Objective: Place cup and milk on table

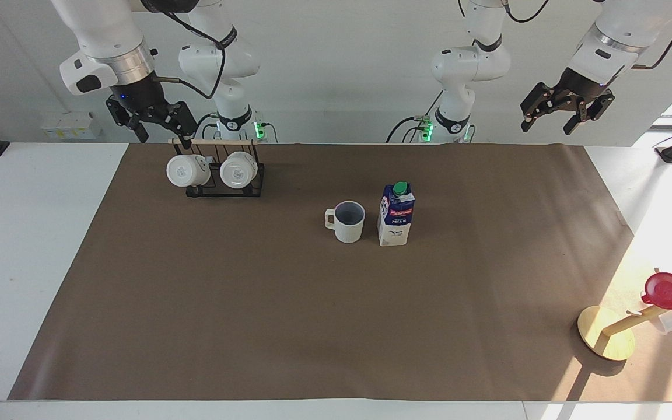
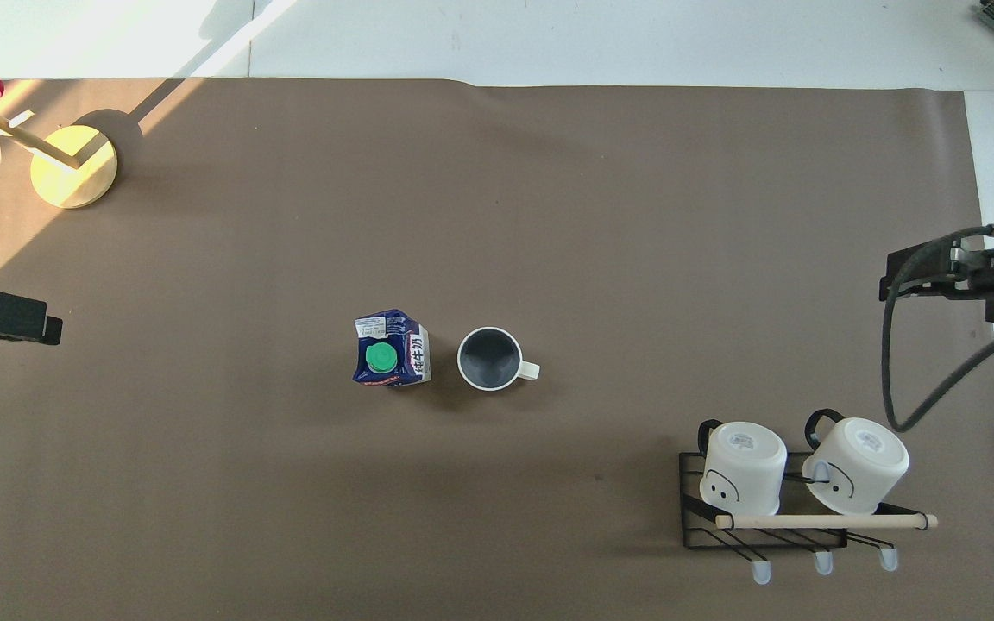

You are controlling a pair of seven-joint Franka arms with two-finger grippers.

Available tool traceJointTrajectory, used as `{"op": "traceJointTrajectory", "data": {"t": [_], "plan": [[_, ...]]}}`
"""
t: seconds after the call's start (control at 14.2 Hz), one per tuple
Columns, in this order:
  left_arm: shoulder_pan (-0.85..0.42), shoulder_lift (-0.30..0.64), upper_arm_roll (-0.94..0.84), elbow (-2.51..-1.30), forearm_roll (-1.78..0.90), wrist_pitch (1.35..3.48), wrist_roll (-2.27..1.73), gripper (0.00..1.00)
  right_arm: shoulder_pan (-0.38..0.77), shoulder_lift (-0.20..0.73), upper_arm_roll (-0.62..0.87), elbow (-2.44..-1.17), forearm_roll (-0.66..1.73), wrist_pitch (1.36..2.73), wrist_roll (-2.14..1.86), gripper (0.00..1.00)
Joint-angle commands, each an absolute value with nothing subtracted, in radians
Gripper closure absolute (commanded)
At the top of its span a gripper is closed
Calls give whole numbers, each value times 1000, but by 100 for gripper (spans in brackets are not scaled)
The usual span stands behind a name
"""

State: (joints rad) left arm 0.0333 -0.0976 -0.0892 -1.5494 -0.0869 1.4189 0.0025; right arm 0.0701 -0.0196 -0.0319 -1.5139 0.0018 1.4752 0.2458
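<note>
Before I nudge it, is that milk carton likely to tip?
Probably. The milk carton stands tall on a small base, so a high push could topple it toward the cup right beside it. Its flat printed sides look smooth, perhaps slippery. Whether it is full cannot be seen.

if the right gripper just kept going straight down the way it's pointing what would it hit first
Probably the brown mat: the right gripper hangs open high above it, not over the black mug rack with the white mugs. Depth is unclear, so it might miss and reach the brown mat.
</note>
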Motion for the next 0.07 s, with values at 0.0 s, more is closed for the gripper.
{"op": "traceJointTrajectory", "data": {"t": [0.0], "plan": [[35,-109,-95,-1548,-106,1401,15,0,57,-41,-26,-1542,25,1499,256,0]]}}
